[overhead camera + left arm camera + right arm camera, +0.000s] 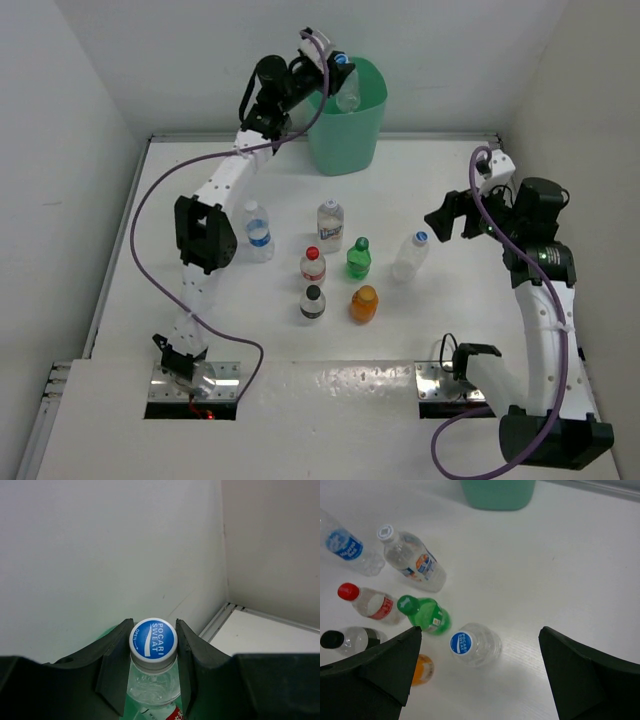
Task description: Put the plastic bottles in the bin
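Top external: the left gripper (335, 72) suspends a clear bottle (346, 92) over the bin (350, 140); seven other bottles (313, 265) stand on the table (450, 330). Left wrist: fingers (114, 665) clamp the neck under its blue cap (153, 638). Right wrist: the right gripper (480, 630), jaws spread, hangs above a blue-capped bottle (474, 644). Step in hand: the drop, which calls for opening the left jaws.

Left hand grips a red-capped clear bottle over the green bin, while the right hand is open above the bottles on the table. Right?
Not quite: the cap is blue, not red. The left wrist view shows the left hand shut on a clear bottle with a blue cap, over the bin. The right hand is open above the bottles on the table, as you said.
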